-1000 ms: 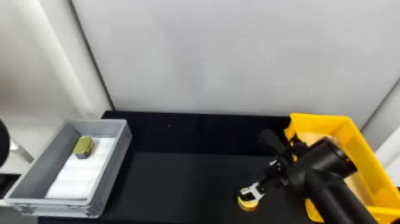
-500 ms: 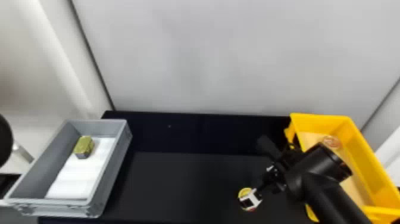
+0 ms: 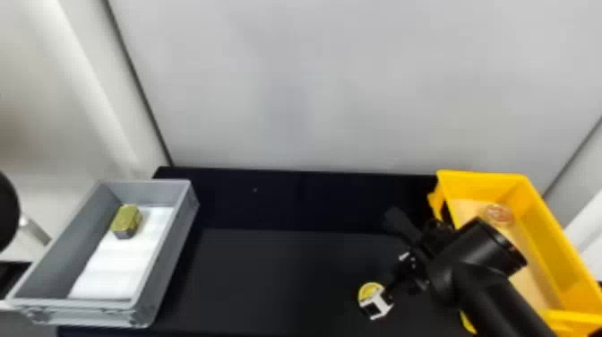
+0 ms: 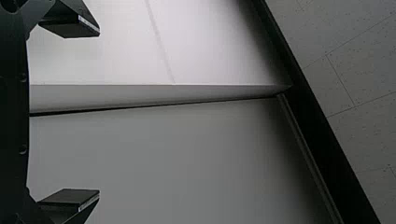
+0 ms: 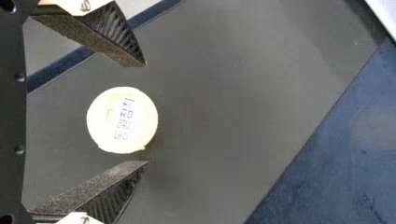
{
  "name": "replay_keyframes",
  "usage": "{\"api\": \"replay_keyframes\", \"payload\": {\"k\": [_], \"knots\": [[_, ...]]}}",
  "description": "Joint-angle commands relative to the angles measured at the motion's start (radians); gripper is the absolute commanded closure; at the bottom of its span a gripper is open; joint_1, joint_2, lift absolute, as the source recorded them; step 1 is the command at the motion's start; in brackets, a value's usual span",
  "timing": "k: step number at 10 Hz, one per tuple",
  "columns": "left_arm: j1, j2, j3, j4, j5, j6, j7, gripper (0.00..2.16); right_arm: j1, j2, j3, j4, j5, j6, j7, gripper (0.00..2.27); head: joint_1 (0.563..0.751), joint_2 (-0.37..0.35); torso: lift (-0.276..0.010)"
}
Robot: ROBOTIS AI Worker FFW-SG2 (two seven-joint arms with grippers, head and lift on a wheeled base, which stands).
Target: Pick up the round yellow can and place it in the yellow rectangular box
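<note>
Round yellow can found between the right gripper's parted fingers, touching neither. It stands on the black table, left of the yellow rectangular box. Left gripper, left wrist view: released, fingers wide apart. Inside the box: reddish round item. Well left of the box: grey bin containing a gold block.

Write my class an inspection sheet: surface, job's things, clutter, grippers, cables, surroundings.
Surface: dark tabletop.
Job's things: round yellow can on the tabletop; yellow rectangular box to its right.
Clutter: gold block on white sheet in gray bin; round reddish item in the yellow box.
Grippers: right gripper open, the can seen between its fingers with gaps; left gripper open, nothing between its fingers.
Cables: nothing seen.
Surroundings: pale wall behind the tabletop.
</note>
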Motion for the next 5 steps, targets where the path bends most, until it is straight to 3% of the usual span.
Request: {"api": "replay_keyframes", "payload": {"k": [1, 5], "knots": [[0.003, 0.000, 0.004, -0.002, 0.000, -0.002, 0.000, 0.07, 0.001, -0.002, 0.010, 0.015, -0.001, -0.007, 0.000, 0.00, 0.694, 0.054, -0.003], [0.011, 0.000, 0.009, -0.005, 0.000, -0.007, -0.002, 0.07, 0.001, -0.006, 0.018, 0.035, 0.001, -0.017, -0.002, 0.04, 0.694, 0.054, -0.003]]}}
